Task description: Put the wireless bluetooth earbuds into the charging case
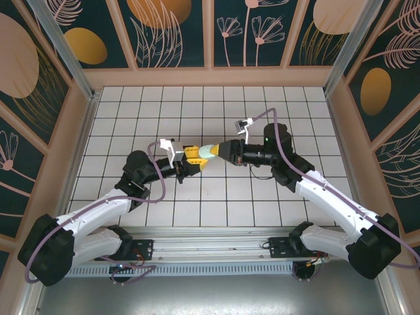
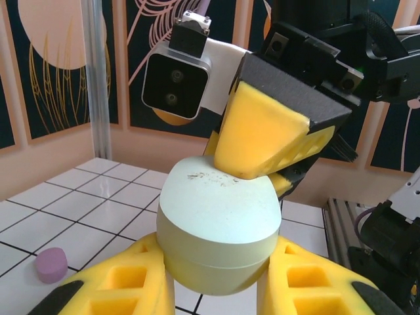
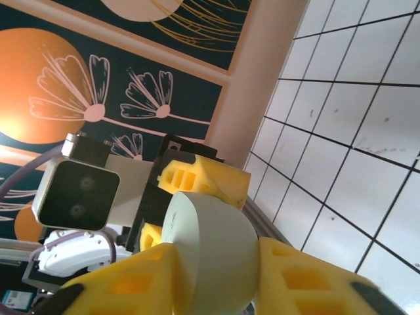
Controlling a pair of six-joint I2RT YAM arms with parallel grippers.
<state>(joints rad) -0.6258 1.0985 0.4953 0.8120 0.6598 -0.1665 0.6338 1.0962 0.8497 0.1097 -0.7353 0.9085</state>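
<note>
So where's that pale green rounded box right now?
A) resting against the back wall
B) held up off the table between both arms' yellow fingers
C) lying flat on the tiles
B: the charging case sits off the tiles, pinched by the left gripper and right gripper.

Both my arms reach inward to mid-table; left gripper and right gripper meet tip to tip, each clamped on the charging case.
</note>
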